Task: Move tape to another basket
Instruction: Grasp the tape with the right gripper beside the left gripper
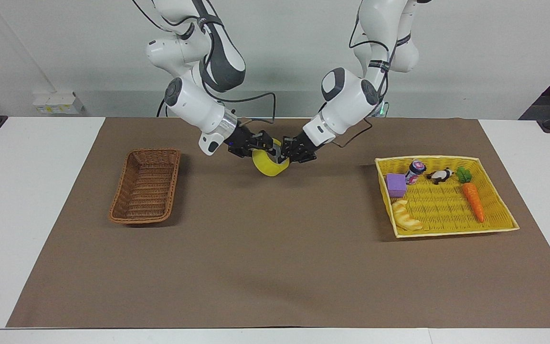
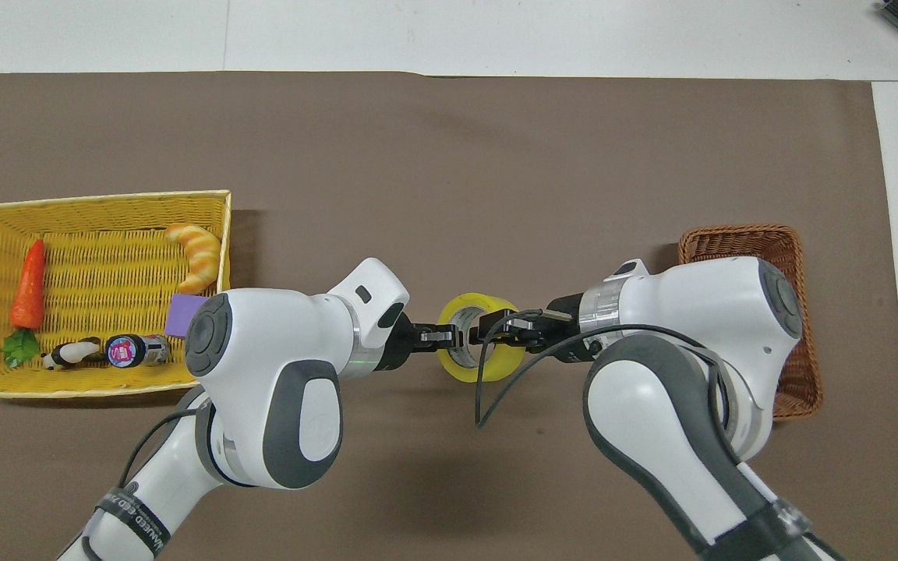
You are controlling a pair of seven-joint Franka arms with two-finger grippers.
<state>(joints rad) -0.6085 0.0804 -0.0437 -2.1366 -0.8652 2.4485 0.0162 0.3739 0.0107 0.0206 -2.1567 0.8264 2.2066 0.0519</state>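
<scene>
The tape (image 1: 268, 166), a yellow roll with a grey-white core, hangs in the air over the brown mat between the two arms; it also shows in the overhead view (image 2: 466, 372). My left gripper (image 1: 288, 154) (image 2: 449, 336) is shut on the roll's rim at the side toward the left arm's end. My right gripper (image 1: 261, 144) (image 2: 489, 326) is at the roll's rim on the side toward the basket, touching or nearly touching it. The brown wicker basket (image 1: 146, 191) (image 2: 737, 234) stands empty at the right arm's end, partly covered by the right arm in the overhead view.
A shallow yellow tray basket (image 1: 447, 233) (image 2: 98, 201) at the left arm's end holds a carrot (image 1: 473, 200), a croissant toy (image 1: 406, 217), a purple block (image 1: 396, 185), a small bottle (image 1: 415, 172) and a panda figure (image 1: 441, 176).
</scene>
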